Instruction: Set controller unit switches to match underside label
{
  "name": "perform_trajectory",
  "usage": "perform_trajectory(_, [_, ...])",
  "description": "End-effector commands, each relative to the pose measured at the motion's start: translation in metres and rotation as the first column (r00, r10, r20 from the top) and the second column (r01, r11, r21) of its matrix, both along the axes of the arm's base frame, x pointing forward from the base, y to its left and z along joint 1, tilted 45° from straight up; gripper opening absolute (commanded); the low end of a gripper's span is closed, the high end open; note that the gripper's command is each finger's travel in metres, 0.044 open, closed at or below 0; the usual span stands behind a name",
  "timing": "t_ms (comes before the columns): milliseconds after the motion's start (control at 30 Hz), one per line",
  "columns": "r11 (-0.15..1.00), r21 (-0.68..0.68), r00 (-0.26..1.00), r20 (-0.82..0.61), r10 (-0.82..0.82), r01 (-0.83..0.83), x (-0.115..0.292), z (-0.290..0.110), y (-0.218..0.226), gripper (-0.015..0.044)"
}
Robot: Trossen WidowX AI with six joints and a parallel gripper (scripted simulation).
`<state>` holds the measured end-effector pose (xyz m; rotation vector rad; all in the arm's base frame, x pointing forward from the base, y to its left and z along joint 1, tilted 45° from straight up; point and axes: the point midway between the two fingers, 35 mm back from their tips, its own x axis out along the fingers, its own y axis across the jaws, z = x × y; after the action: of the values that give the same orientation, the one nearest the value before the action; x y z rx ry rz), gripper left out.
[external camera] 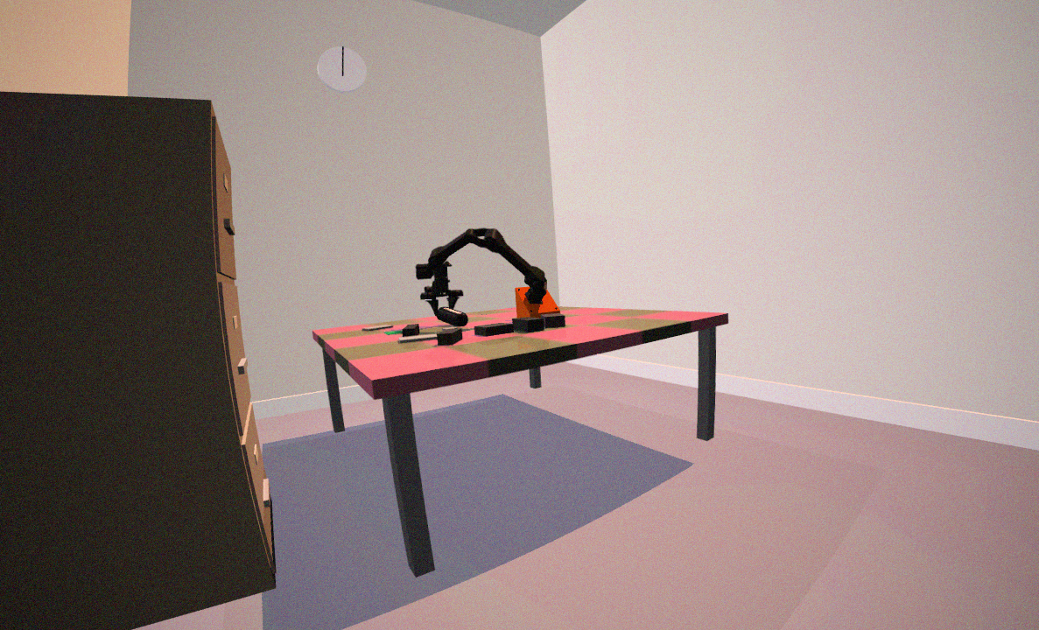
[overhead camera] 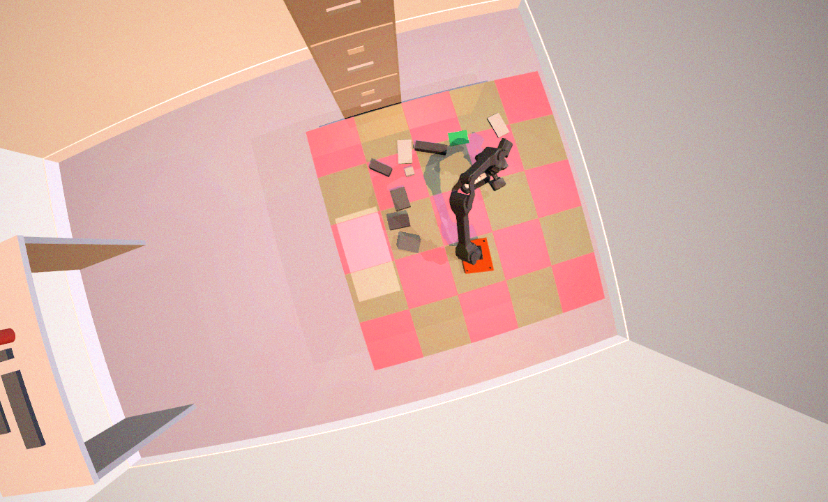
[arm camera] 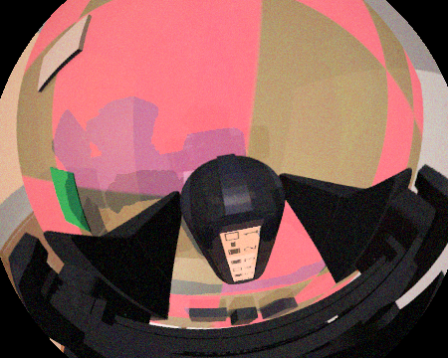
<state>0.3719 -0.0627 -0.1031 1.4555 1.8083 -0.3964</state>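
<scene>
My gripper [overhead camera: 488, 180] [external camera: 443, 300] [arm camera: 231, 189] is shut on the dark grey controller unit [external camera: 452, 315] [arm camera: 232, 202] and holds it tilted above the checkered bench [overhead camera: 529, 249] [external camera: 429, 367], clear of its top. In the wrist view the unit hangs end-on between the two dark fingers. Its pale underside label [arm camera: 240, 254] faces the camera and shows a row of small squares. I cannot tell which of them are filled. The switches are hidden.
A green part [overhead camera: 457, 137] [arm camera: 68, 195] and a beige plate [overhead camera: 498, 125] [arm camera: 61, 54] lie at the far side. Several dark modules [overhead camera: 400, 198] [overhead camera: 430, 147] lie to the left, near a pink pad [overhead camera: 361, 240]. The arm's orange base [overhead camera: 480, 262] [external camera: 538, 301] is mid-bench. A drawer cabinet [overhead camera: 354, 56] stands behind.
</scene>
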Motion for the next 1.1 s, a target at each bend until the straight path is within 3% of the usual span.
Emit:
perform_trajectory(0, [1.0, 0.009, 1.0, -0.004, -0.002, 0.002, 0.0, -0.002, 0.004, 0.0338])
perform_trajectory(1067, [1.0, 0.005, 1.0, -0.002, 0.002, -0.002, 0.001, -0.018, 0.013, 0.0338])
